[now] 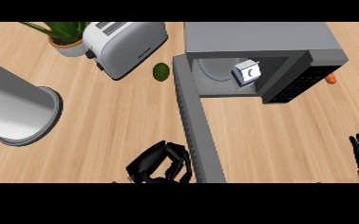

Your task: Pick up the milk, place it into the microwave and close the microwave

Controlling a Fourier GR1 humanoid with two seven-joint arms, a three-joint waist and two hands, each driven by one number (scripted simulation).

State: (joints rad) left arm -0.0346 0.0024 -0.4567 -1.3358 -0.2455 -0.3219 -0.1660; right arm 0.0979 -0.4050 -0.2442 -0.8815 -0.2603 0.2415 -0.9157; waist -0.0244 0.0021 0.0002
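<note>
Left robot hand (160, 163) low in view, fingers curled — right robot hand (354, 144) only fingertips at edge

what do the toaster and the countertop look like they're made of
Toaster: looks like brushed or satin metal, given its pale silver-grey shell with soft highlights, though silver plastic is possible. Countertop: light wood or wood-look laminate, with fine lengthwise grain lines and a matte finish.

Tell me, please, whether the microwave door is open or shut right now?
Open. The microwave door swings out toward the robot, leaving the cavity exposed with the milk inside. The left hand is beside the door's outer end.
</note>
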